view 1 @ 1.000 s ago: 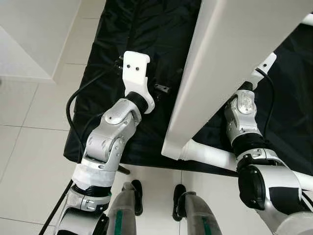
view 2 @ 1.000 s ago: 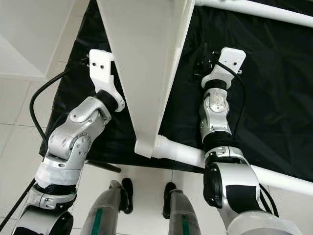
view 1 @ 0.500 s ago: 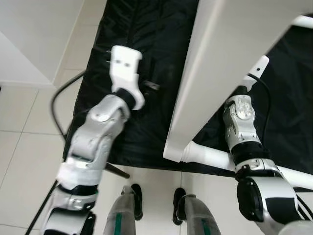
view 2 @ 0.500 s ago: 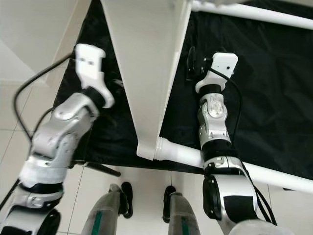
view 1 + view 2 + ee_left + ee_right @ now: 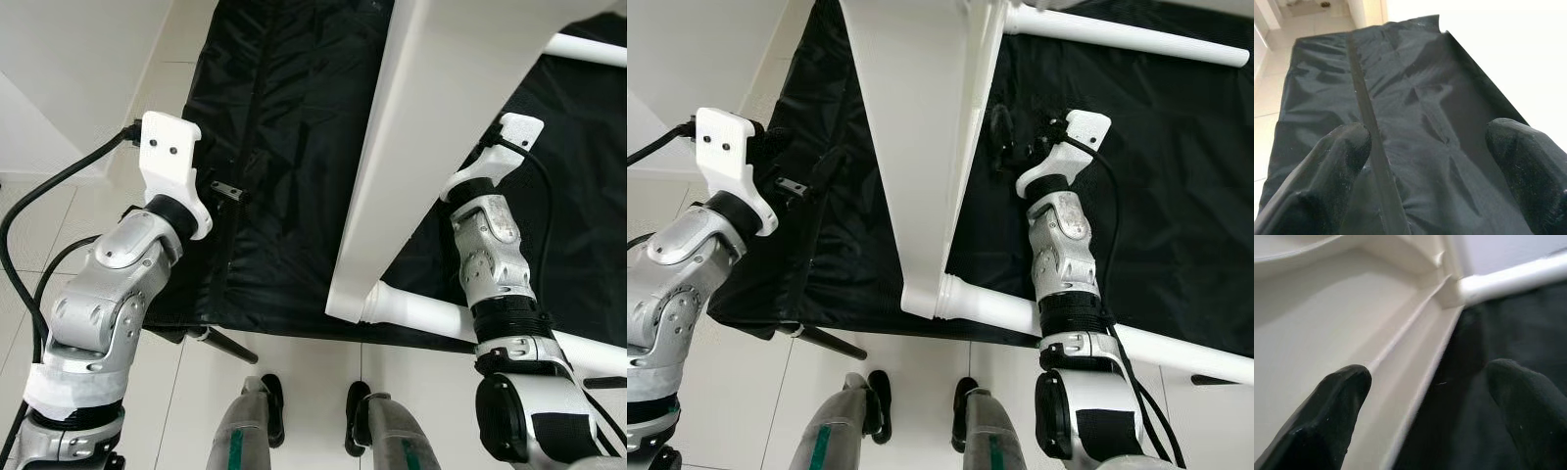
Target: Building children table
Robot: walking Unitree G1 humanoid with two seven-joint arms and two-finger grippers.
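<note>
Change since the previous frames: the left arm has swung outward, from over the middle of the black fabric sheet [image 5: 284,147] to its outer edge by the pale floor tiles [image 5: 59,323]. The right arm has stayed beside the table, its wrist drawn slightly back along the rim.

White table top [image 5: 451,127]: stands on edge on the sheet, tilted, between the two arms. A white table leg [image 5: 1117,34] projects from its far corner; a second white leg [image 5: 431,315] projects from its near corner and runs past the right forearm.

Left gripper [image 5: 1430,161]: the wrist view shows the two black fingertips [image 5: 1337,156] spread wide with nothing between them. Only creased sheet and its stitched seam [image 5: 1369,122] lie beyond the tips; the bright table surface sits outside the far fingertip, apart from it. In the head views the fingers themselves are hidden behind the white wrist mount [image 5: 168,162].

Right gripper [image 5: 1425,396]: fingertips [image 5: 1337,401] parted, holding nothing. The wrist view shows what the head views cannot: the ribbed underside of the top, with its rim running through the gap between the fingers. One fingertip is over the underside, the other over the sheet. Whether either touches the rim cannot be told.
</note>
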